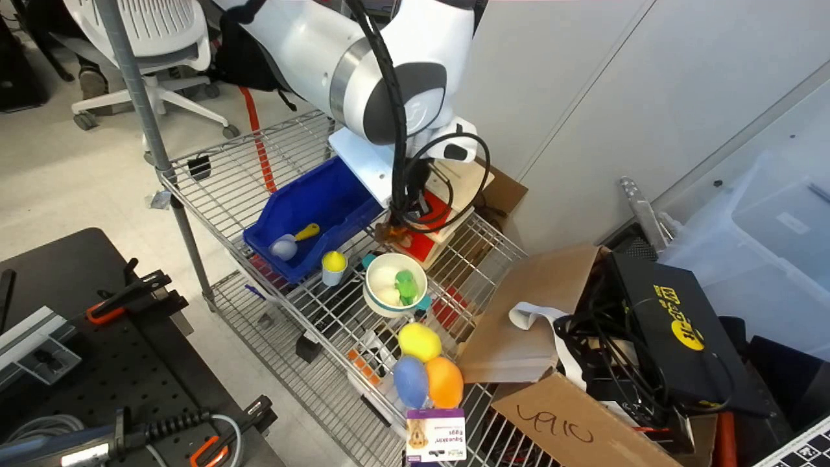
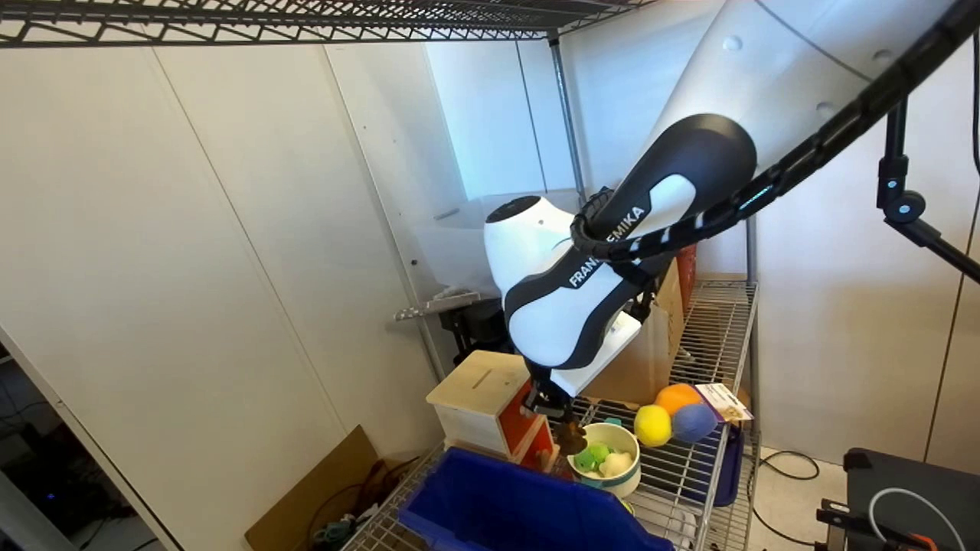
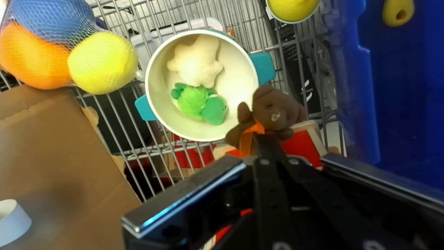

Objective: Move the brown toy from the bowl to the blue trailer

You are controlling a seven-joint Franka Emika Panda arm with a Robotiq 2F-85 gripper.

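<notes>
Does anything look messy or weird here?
The cardboard box looks messy: black cables lie tangled inside, and a white strip curls loose at its edge. I see nothing spilled. The brown toy is just held in the fingers.

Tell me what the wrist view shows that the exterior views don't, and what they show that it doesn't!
Only the wrist view shows, up close and clearly, the face of the brown bear.

Only the exterior views show the robot's white arm, which is in both, and, in an exterior view, a chair.

All of them show the brown bear, the bowl with the green toy inside, the orange ball and at least part of the blue tub.
</notes>
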